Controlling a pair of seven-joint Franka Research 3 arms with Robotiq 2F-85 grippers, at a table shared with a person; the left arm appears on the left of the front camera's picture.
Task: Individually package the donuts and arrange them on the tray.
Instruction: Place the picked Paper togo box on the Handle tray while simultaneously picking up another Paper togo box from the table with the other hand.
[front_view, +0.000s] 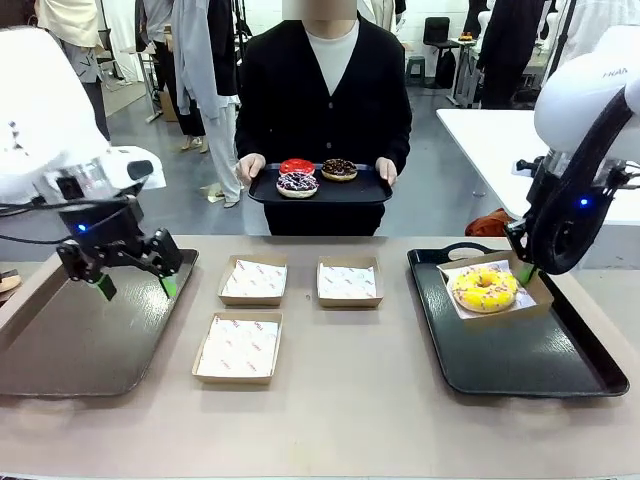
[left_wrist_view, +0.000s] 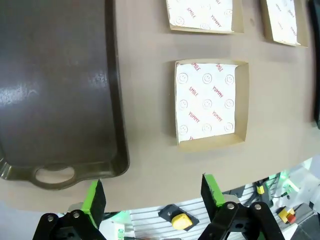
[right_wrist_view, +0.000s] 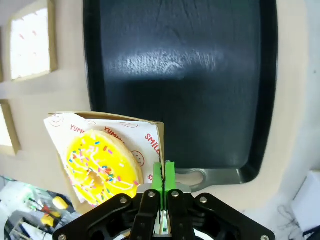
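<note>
Four donuts on the go, and one of them is boxed: the yellow-glazed ring donut with coloured sprinkles sits in a brown cardboard box lined with white printed paper, which is held in the air above the black plastic tray on the right side of the desk. The right pincer has its green pads squeezed together on the right side of that box's rim, so it's clamped on the box. The left pincer hangs with its fingers wide apart over the right edge of the dark brown tray on the left. Between the two trays sit three more paper-lined boxes, just liners showing: the far left box, the far right box and the near box. Across the desk a person holds a small black serving tray with both hands, carrying the glossy red donut, the chocolate sprinkled donut and the dark purple sprinkled donut, purple one nearest.
</note>
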